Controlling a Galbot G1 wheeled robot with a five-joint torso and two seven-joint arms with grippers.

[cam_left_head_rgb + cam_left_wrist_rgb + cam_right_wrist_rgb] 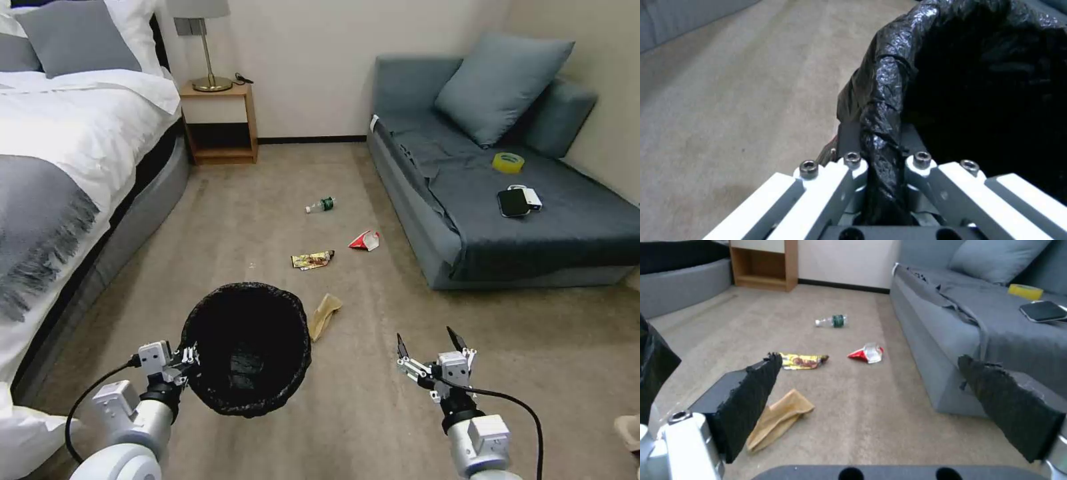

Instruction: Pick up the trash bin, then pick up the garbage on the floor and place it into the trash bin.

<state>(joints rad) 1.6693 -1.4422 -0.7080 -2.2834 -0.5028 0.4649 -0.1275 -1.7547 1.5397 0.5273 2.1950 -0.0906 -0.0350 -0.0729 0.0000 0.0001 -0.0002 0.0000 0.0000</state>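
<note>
The trash bin [247, 350], lined with a crinkled black bag, hangs tilted above the carpet with my left gripper [190, 357] shut on its rim [882, 133]. My right gripper [430, 341] hovers open to the bin's right, nothing between its fingers [751, 396]. The garbage lies on the floor ahead: tan crumpled paper [323, 315] [778, 418] just beside the bin, a gold wrapper [312, 259] [802, 360], a red-and-white packet [365, 241] [867, 353], and a small clear bottle [321, 205] [832, 321] farthest away.
A grey sofa [533, 220] on the right carries a yellow tape roll [508, 162] and a black phone [513, 202]. A bed [60, 167] runs along the left, with a wooden nightstand [220, 120] and lamp by the far wall. Open carpet lies between them.
</note>
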